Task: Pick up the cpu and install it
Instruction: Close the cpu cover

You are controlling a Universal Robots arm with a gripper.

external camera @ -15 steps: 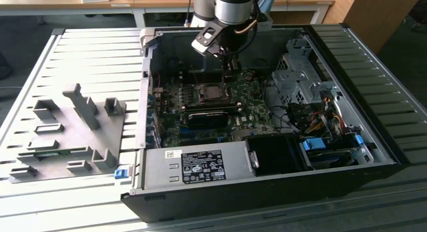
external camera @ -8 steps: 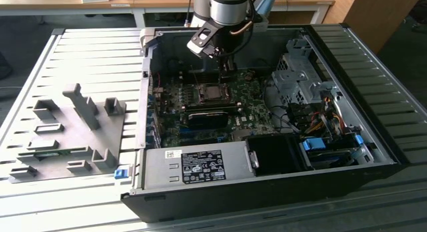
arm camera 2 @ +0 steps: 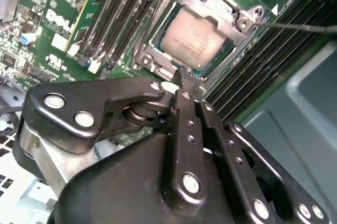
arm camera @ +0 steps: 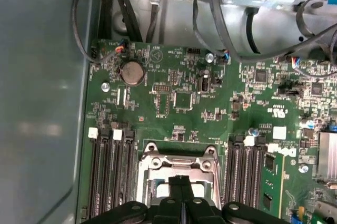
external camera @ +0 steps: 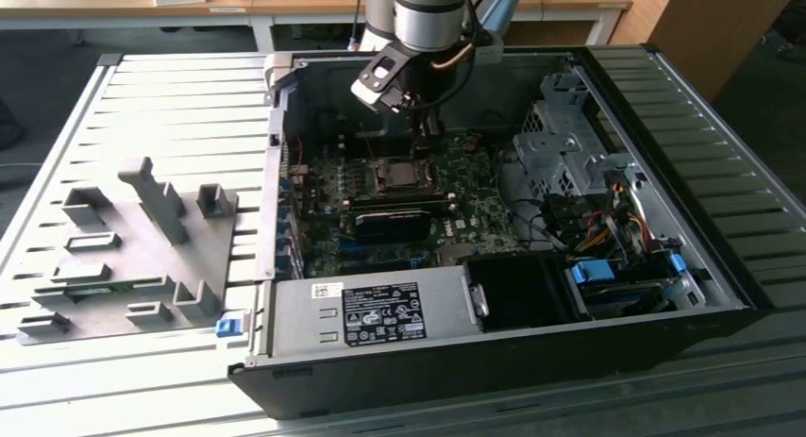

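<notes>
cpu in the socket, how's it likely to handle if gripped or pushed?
The cpu looks thin and flat: probably stiff and light. Its smooth metal top is likely slippery. Lying flat inside the socket frame, it shouldn't roll or tip.

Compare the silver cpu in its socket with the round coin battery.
The square silver-grey metal cpu has straight edges; the round silver coin battery is a disc. The cpu sits inside a metal socket frame, close to the shut pincer; the battery sits farther off. Both lie flat on the green motherboard.
</notes>
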